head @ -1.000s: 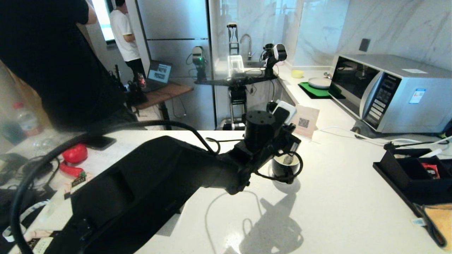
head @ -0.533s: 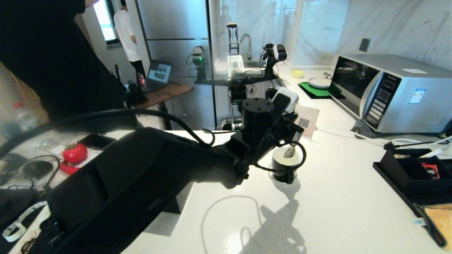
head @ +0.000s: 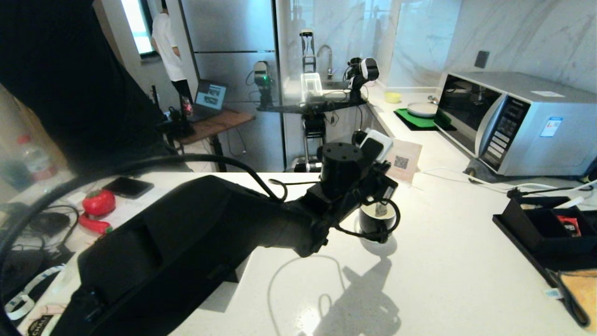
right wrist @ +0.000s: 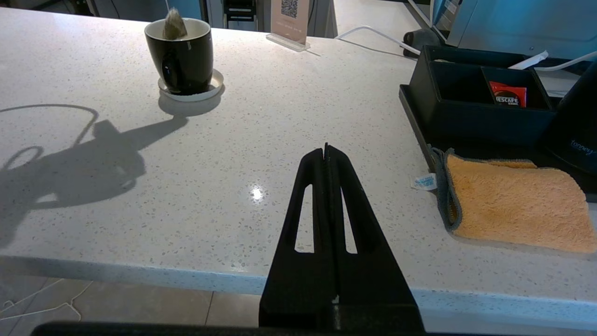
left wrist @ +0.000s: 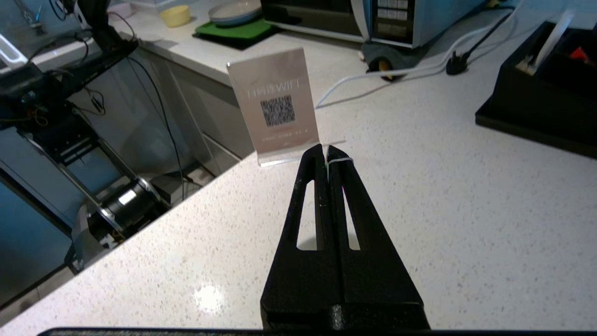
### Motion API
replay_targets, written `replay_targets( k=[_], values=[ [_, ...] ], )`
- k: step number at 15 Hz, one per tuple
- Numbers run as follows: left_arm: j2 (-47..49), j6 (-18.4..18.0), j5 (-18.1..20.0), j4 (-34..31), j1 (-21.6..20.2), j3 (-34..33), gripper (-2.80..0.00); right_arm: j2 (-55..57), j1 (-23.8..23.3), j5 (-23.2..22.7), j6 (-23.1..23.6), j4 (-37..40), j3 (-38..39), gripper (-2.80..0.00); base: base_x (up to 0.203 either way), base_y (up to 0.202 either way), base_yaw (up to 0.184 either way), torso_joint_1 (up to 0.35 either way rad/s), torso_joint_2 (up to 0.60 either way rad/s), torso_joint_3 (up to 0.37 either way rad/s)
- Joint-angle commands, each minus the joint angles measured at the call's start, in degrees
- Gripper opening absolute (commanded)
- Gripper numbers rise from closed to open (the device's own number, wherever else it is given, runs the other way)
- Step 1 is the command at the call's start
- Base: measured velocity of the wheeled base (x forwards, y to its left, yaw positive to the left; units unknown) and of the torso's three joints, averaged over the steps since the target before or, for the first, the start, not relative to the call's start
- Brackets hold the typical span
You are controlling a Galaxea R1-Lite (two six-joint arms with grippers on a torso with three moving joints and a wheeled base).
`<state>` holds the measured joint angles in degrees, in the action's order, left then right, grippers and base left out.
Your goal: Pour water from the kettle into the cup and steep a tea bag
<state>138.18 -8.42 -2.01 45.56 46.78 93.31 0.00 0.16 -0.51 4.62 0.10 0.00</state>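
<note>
One tea bag [right wrist: 174, 24]: hung half inside cup [right wrist: 181, 53].
Left claw [left wrist: 326, 151]: clamped on string [left wrist: 339, 160].
Advice: dip vertically, string taut.

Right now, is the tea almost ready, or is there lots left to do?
Partly done. The tea bag already sits in the black cup on its saucer, its top poking above the rim. The left pincer is shut on the white string above the cup. Whether water is in the cup can't be seen; steeping is left. The right pincer waits shut.
</note>
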Motion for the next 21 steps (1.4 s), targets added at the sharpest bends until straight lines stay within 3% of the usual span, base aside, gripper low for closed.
replay_targets(
  k=[1,6,21],
  values=[
    [1.15,-0.07,-0.01,1.37,-0.02,-1.94,-2.80,0.00,0.02,-0.02,0.04,-0.01,0.00,-2.80,0.000,0.000,0.000,0.000,0.00,0.000],
    [1.74,-0.01,-0.01,3.49,-0.11,-5.60,-2.80,0.00,0.02,-0.02,0.04,-0.01,0.00,-2.80,0.000,0.000,0.000,0.000,0.00,0.000],
    [-5.91,0.07,-0.01,0.94,-0.98,-2.17,-2.80,0.09,0.02,-0.02,0.04,-0.01,0.00,-2.80,0.000,0.000,0.000,0.000,0.00,0.000]
  ],
)
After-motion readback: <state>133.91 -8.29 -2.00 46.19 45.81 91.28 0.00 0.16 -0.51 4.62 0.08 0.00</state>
